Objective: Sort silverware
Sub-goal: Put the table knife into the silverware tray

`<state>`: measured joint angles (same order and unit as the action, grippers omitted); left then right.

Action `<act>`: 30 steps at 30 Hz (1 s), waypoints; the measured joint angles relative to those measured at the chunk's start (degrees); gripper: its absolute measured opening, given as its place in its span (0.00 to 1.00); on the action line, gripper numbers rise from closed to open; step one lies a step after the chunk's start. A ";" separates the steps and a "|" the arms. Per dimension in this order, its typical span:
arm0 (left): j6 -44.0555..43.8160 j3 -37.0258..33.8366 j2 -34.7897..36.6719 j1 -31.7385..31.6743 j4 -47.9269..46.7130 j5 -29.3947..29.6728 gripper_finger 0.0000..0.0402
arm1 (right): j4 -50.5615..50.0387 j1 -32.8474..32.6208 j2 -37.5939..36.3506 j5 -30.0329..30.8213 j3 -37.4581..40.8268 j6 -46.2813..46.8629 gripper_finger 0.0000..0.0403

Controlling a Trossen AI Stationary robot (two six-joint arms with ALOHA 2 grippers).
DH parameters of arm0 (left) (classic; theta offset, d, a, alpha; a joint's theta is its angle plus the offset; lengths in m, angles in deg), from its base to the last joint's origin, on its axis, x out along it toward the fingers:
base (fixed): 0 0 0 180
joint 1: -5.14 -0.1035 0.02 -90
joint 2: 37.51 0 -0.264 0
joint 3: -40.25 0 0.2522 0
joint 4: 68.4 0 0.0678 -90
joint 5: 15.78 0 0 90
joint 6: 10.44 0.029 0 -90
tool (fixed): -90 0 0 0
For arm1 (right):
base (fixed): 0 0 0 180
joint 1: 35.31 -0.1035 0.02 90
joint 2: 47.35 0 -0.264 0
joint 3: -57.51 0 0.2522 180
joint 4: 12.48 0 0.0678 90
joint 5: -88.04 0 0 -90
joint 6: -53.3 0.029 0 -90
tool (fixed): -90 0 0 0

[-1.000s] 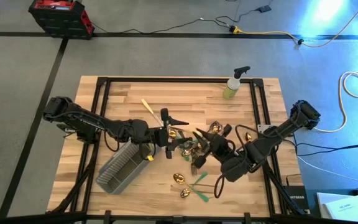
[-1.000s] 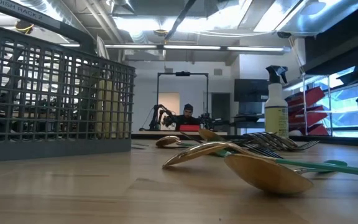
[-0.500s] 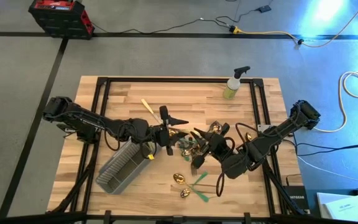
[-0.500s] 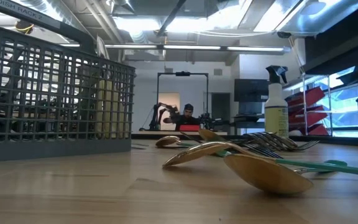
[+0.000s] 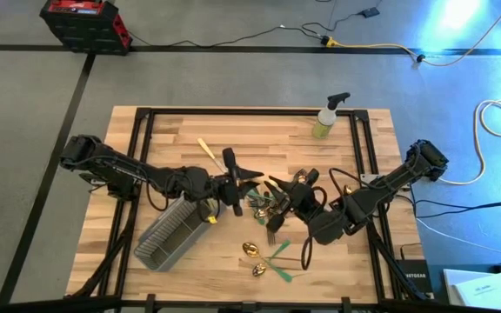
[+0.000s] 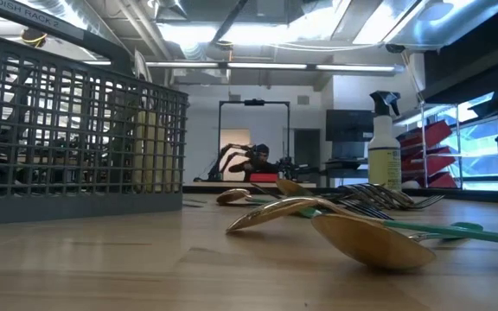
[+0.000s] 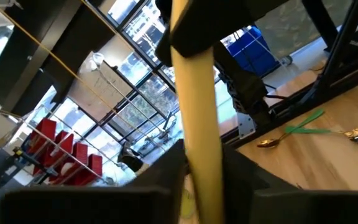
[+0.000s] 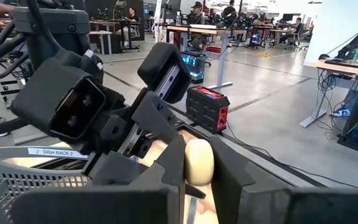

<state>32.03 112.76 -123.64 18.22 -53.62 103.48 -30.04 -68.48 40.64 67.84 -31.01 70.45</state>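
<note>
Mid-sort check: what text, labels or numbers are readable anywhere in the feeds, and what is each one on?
"DISH RACK 2": white label on the grey wire-mesh caddy, right wrist view.
"DISH RACK 2": same caddy's top rim, low view.
Spray bottle: label print too small to read.
Red case on the floor: no readable text.

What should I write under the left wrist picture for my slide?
Left end effector clamps a cream-handled utensil; gold spoons wait on the wooden table.
</note>
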 joint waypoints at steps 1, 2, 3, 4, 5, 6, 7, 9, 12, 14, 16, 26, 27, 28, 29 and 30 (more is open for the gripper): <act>-0.04 0.00 0.00 -0.01 0.02 0.05 0.07 | -0.23 -0.02 0.00 0.05 0.00 -0.16 0.07; -0.05 0.00 0.01 -0.02 0.01 0.06 0.07 | -0.28 -0.06 -0.01 0.06 0.00 -0.25 0.07; -0.06 0.00 0.01 -0.02 0.06 0.25 0.07 | -0.40 -0.11 -0.01 0.03 0.00 -0.23 0.07; -0.06 0.00 0.01 -0.02 0.07 0.30 0.07 | -0.64 -0.12 -0.01 0.04 0.00 -0.23 0.07; -0.06 0.00 0.02 -0.02 0.07 0.45 0.07 | -0.74 -0.12 -0.01 0.04 0.00 -0.20 0.07; -0.06 0.00 0.00 -0.02 0.09 0.71 0.07 | -0.76 -0.12 -0.01 0.02 0.00 -0.14 0.07; -0.04 0.00 0.00 -0.02 0.07 0.74 0.07 | -0.82 -0.12 -0.01 0.04 0.00 -0.12 0.07; 0.03 0.00 0.00 -0.02 0.09 0.98 0.07 | -1.05 -0.12 -0.01 0.04 0.00 -0.57 0.07; 1.21 0.00 0.00 -0.02 -0.18 1.84 0.07 | -1.83 -0.12 -0.01 -0.28 0.00 -0.90 0.09; 1.73 0.00 0.00 -0.02 -0.41 3.17 0.07 | -2.09 -0.13 -0.01 -0.61 0.01 -0.84 0.16; 2.02 0.08 0.02 -0.08 -0.58 4.21 0.07 | -2.25 -0.23 -0.01 -0.75 0.04 -0.84 0.24; 10.83 0.09 0.04 -0.13 -2.62 9.17 0.03 | -2.49 -3.66 -0.36 -2.59 0.07 -7.30 0.44; 12.81 0.09 0.04 -0.13 -2.58 9.18 0.03 | -2.67 -4.42 -0.41 -2.58 0.07 -8.39 0.45; 15.14 0.09 0.04 -0.13 -2.56 9.20 0.03 | -2.96 -5.18 -0.43 -2.56 0.07 -9.05 0.45; 17.78 0.09 0.04 -0.13 -2.63 9.19 0.03 | -3.42 -5.93 -0.43 -2.58 0.07 -9.87 0.45; 20.69 0.09 0.04 -0.13 -2.66 9.18 0.03 | -4.01 -6.61 -0.43 -2.58 0.07 -10.02 0.45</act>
<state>52.72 112.84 -123.59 18.09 -56.28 112.66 -34.04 -75.09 40.22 65.26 -30.94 60.44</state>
